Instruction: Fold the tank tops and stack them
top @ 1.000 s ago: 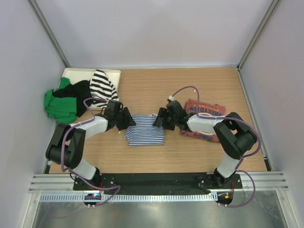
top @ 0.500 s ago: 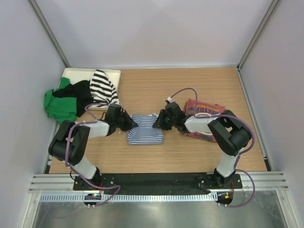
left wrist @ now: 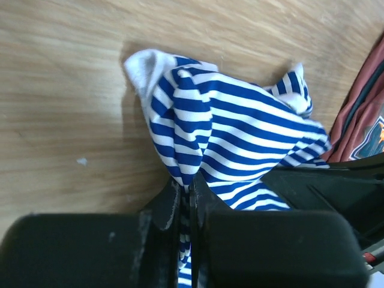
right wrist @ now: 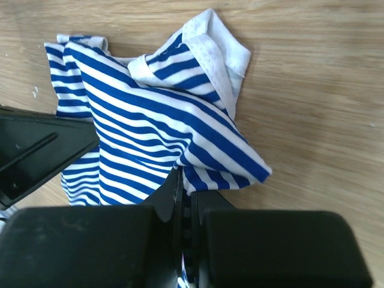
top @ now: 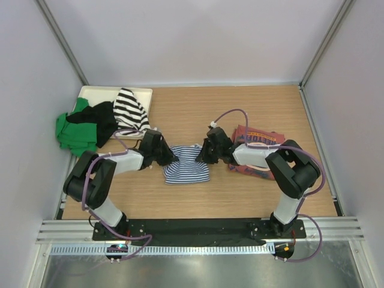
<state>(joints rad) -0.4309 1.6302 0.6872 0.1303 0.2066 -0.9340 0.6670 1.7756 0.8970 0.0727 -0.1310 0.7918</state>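
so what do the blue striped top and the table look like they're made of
Blue striped top: soft matte knit cloth, probably cotton jersey; it bunches and creases, with a stitched white hem. Table: wood or wood-look laminate, smooth; grain lines run across it, though the pictures cannot settle which.
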